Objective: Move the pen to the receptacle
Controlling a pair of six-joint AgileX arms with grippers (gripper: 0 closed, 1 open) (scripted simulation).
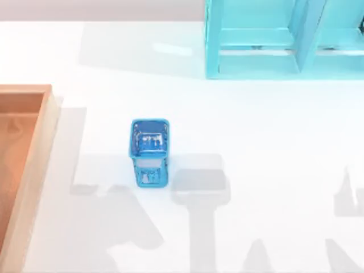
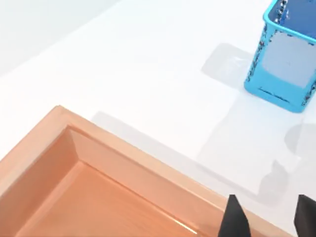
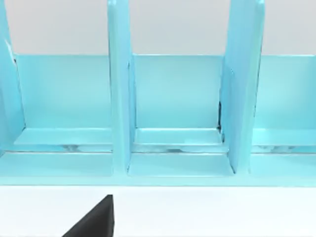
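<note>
We cannot tell for certain where the pen is. The translucent blue cup [image 1: 150, 152] stands upright near the middle of the tabletop [image 1: 256, 142], and a pale patch glints inside it. The pen may be standing in there, but that is only our guess. If so, its long axis would run roughly vertical, one end down in the cup. Which end is up, we cannot tell.

Our left gripper [image 2: 269, 219] hangs over the rim of the wooden tray [image 1: 40, 148] at the tabletop's left edge. Its fingers [image 2: 234, 219] are spread with nothing between them, and the cup is well apart from it. Our right gripper [image 3: 94, 222] faces the light-blue shelf unit [image 1: 261, 42] at the far right. We cannot tell its state.

The step in hand, as we judge it, is finding and reaching the pen. To do that well we would bring the left gripper over the cup and look straight down its mouth. We would then line the fingers across the pen's barrel, not along it. We would descend without touching the cup's walls, since a light cup could tip or slide.
</note>
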